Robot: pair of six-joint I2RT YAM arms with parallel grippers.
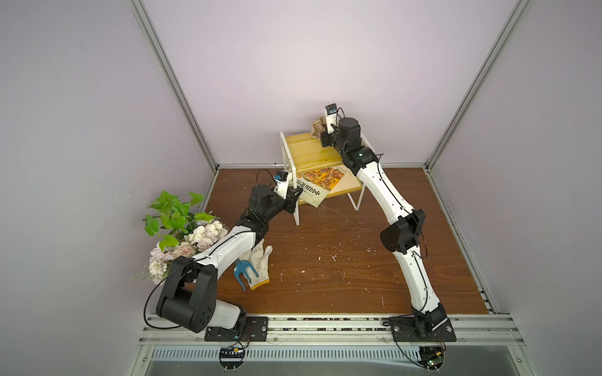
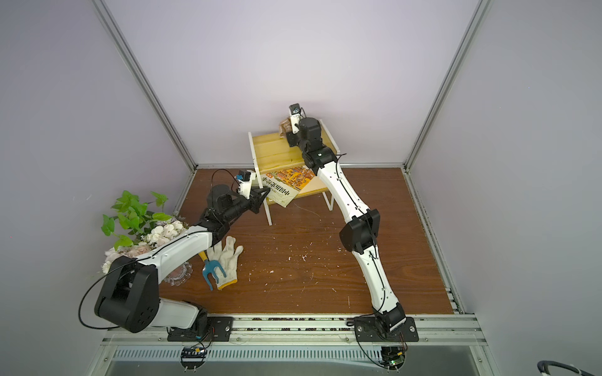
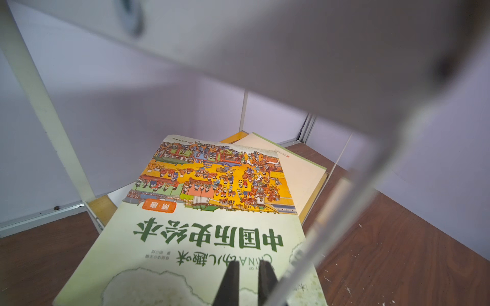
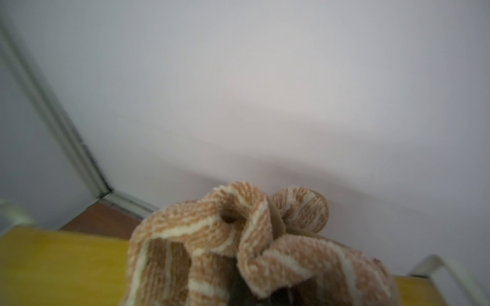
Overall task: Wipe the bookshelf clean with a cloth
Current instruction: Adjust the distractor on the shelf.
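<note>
Cloth [image 4: 238, 238] sits bunched on bookshelf [image 1: 303, 153] top, apparently clamped by right gripper [image 1: 321, 132].

Bunched striped cloth [image 4: 238, 246] on bookshelf [image 4: 61, 265]

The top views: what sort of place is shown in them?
Most likely a robot test booth: plain lilac panels in aluminium framing, a wood-pattern floor, and two arms bolted to a front rail.
</note>
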